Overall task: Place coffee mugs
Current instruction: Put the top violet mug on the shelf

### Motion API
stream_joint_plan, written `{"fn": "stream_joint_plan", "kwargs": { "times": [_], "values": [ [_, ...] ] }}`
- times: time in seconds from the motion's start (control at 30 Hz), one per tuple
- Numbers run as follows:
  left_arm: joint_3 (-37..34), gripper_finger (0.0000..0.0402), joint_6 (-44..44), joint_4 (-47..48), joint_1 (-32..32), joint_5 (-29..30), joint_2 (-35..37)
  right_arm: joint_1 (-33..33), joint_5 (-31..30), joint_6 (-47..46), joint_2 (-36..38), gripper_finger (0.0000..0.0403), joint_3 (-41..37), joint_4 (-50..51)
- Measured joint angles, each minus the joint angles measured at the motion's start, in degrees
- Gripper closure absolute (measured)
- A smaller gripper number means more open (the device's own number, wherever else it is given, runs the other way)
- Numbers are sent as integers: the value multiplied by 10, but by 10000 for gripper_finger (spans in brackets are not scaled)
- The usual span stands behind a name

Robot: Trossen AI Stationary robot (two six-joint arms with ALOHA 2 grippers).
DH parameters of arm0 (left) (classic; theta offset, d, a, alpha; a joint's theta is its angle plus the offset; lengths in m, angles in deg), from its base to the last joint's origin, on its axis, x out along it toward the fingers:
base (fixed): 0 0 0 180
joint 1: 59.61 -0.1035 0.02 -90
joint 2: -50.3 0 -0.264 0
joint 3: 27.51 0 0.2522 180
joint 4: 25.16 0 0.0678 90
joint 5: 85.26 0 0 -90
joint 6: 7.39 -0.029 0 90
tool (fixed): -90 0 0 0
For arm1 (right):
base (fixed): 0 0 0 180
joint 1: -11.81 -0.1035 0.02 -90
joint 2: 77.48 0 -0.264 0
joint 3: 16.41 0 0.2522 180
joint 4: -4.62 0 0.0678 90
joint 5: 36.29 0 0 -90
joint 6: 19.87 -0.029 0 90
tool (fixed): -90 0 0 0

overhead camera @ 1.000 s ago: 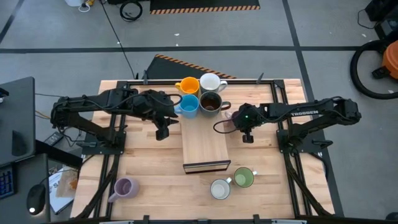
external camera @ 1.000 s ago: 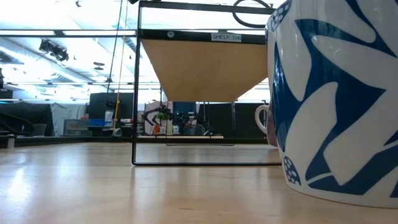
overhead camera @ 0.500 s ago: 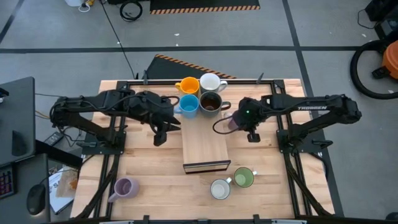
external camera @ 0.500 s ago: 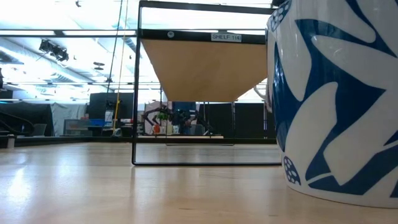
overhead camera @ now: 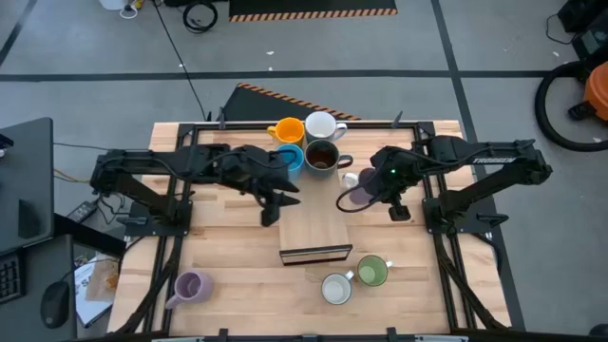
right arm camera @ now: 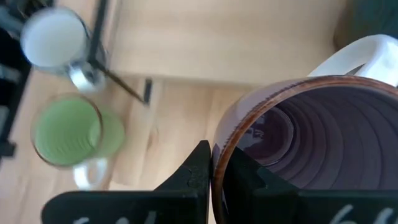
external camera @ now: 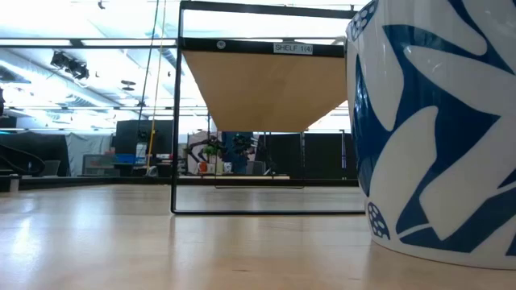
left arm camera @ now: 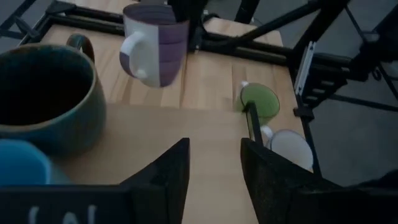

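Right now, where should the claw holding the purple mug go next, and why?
Probably sideways over the wooden board. The right claw pinches the purple mug's rim and holds it off the table beside the board, where the dark brown mug already sits at the far end.

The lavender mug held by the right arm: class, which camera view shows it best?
Left wrist view: the lavender mug shows whole, side-on, hanging clear of the table. The right wrist view shows only its rim, inside and handle, the high view a small part; the low view shows none.
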State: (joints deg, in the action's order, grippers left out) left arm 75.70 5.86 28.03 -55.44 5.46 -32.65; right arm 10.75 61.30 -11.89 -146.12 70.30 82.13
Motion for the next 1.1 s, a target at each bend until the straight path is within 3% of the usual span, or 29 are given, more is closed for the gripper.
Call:
{"fn": "stream_joint_plan", "kwargs": {
  "times": [0.3, 0.73, 1.1],
  "values": [
    [-1, 212, 22, -81, -1, 12, -59, -68, -2, -31, -51, 372, 70, -36],
    [-1, 207, 26, -64, -2, 27, -65, -82, -8, 41, -187, 370, 170, -9],
    [0, 207, 26, -8, 0, 5, -55, -82, -66, 76, -238, 351, 194, 19]
  ]
}}
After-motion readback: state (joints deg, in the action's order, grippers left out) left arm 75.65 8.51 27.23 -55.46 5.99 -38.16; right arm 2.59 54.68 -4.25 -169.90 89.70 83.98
